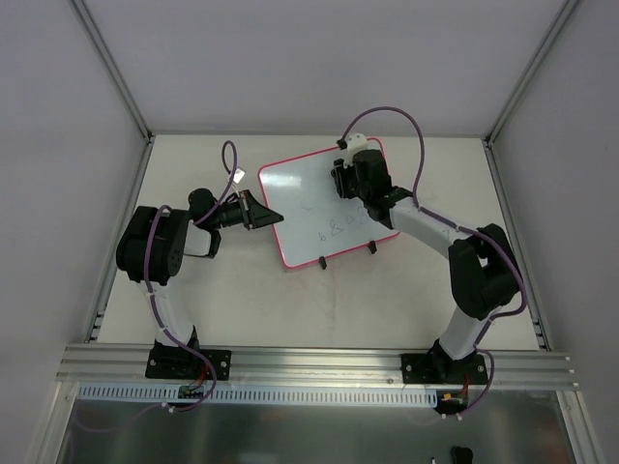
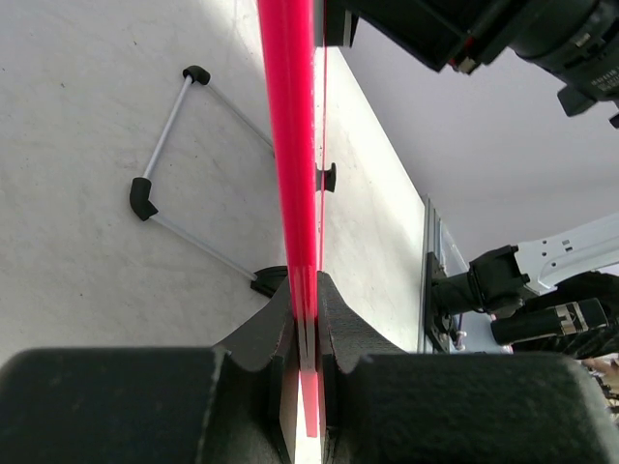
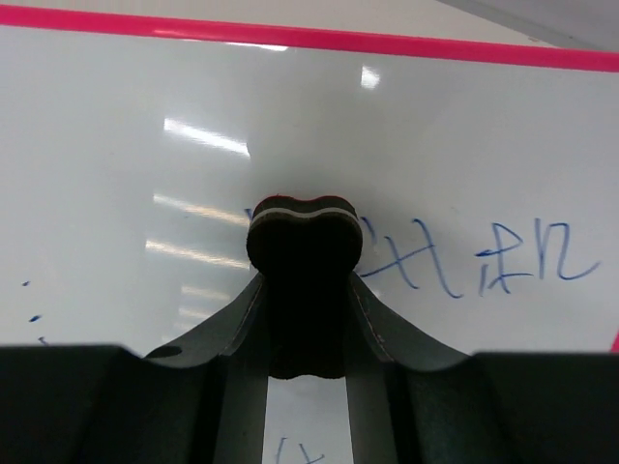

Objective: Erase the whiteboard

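The whiteboard point(image 1: 309, 208) lies mid-surface point(image 1: 242, 300), with two black feet point(image 1: 322, 261) on its near edge. At its left edge the left pincer point(image 1: 266, 213) is clamped on the pink-red frame point(image 2: 290, 145). Over its far right part the right pincer point(image 1: 348, 179) grips a black eraser point(image 3: 302, 242) close to the white face, just beside blue writing point(image 3: 503, 266).

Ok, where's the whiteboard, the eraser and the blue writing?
whiteboard point(image 1: 305, 198), top view, bare white middle.
eraser point(image 3: 302, 242), right wrist view, its dark front end.
writing point(image 3: 495, 271), right wrist view, a blue stroke.
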You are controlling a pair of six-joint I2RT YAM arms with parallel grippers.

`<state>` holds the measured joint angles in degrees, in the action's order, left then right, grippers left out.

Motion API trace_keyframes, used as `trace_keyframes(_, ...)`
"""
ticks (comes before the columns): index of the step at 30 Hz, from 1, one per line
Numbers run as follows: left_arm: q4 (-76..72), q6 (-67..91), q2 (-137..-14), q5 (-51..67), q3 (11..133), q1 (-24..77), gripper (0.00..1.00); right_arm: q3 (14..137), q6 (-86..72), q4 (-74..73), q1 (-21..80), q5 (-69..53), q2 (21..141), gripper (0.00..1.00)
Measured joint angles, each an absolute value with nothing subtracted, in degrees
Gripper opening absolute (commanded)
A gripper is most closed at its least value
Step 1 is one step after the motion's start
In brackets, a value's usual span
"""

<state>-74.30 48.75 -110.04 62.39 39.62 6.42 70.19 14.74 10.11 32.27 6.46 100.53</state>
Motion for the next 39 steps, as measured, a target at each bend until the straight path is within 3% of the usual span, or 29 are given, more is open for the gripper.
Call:
trace_keyframes(20,-74.37,49.04,-110.02,62.43,39.44,6.42,0.00,68.88,13.67,8.64,18.74,8.36,99.70,0.00)
trace_keyframes(39,-74.35,48.95,-109.69,62.48,39.05,6.42,0.00,76.66,15.42,-1.21,17.87,6.48,102.43,0.00)
